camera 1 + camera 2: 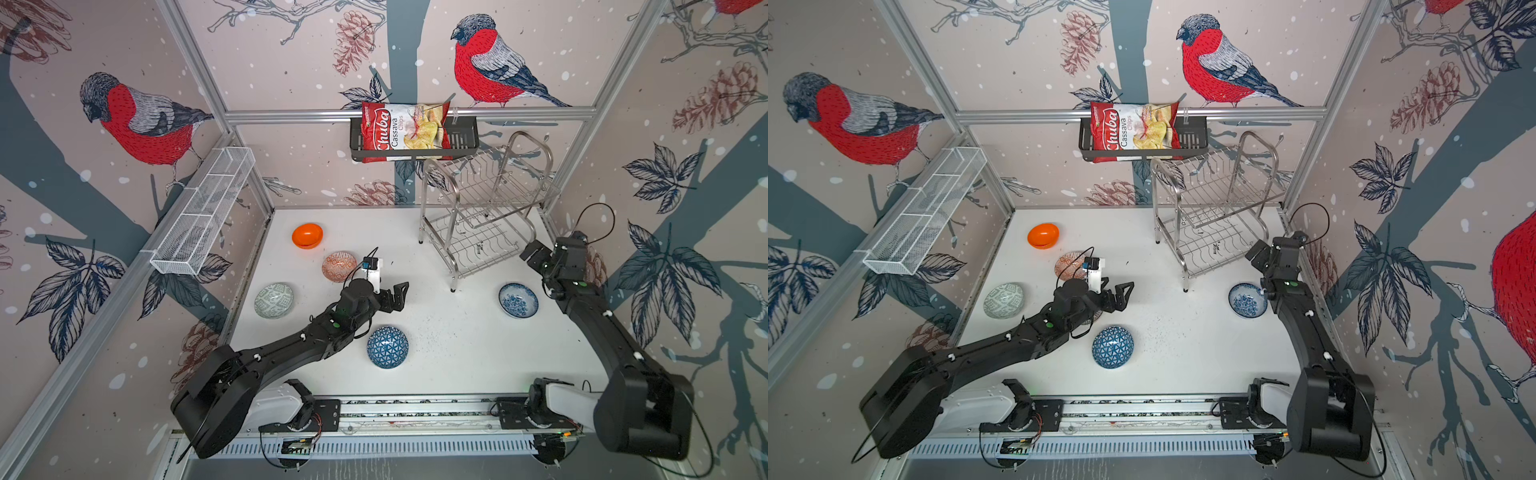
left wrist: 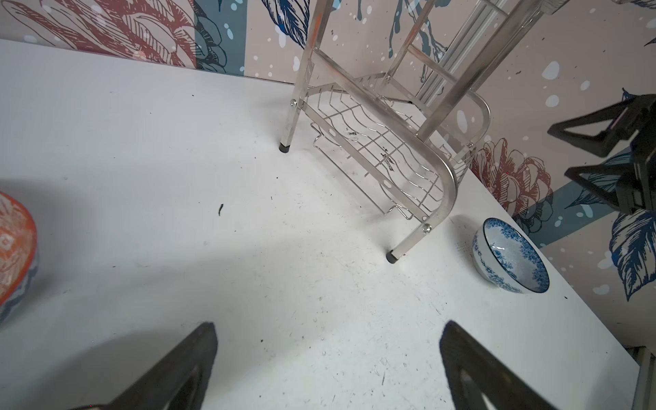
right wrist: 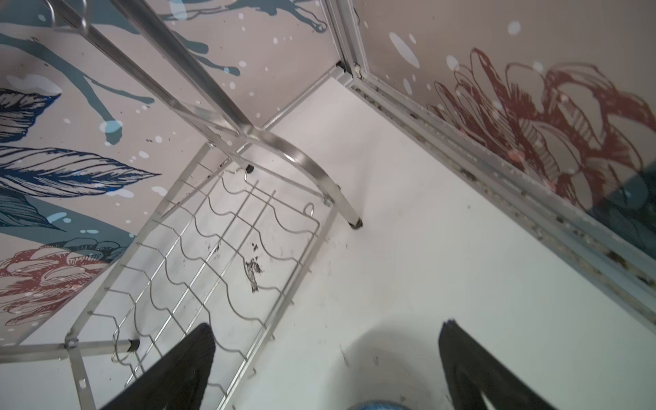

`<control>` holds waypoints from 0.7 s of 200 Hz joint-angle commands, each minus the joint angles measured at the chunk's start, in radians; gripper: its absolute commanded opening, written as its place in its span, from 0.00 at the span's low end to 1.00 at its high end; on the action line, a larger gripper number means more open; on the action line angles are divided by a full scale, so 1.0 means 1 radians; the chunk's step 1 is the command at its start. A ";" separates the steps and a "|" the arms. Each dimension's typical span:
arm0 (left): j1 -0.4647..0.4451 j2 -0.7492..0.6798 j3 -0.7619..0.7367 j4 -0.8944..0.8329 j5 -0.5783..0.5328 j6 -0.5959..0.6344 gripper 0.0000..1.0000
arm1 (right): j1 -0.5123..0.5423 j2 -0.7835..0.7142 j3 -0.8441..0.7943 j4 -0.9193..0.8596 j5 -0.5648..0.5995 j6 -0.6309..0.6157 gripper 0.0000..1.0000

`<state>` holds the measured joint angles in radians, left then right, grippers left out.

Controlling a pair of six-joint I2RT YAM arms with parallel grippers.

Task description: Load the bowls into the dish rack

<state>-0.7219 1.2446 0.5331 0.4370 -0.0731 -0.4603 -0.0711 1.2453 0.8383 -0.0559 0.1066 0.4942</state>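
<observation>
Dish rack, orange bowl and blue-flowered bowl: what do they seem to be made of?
The dish rack looks like polished steel: silvery tubes and thin wires with bright reflections. The orange bowl is evenly coloured and glossy, perhaps plastic, though glazed ceramic is possible. The blue-floral bowl looks like glazed ceramic: white body, blue printed pattern, soft sheen.
</observation>
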 commanded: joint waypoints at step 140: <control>-0.005 0.244 0.149 0.042 0.024 0.020 0.98 | -0.076 0.374 0.065 0.450 -0.134 -0.061 0.88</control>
<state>-0.7258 1.4761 0.6693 0.4438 -0.0711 -0.4515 -0.1448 1.5833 0.8700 0.3073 0.0402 0.4480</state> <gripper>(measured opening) 0.978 0.884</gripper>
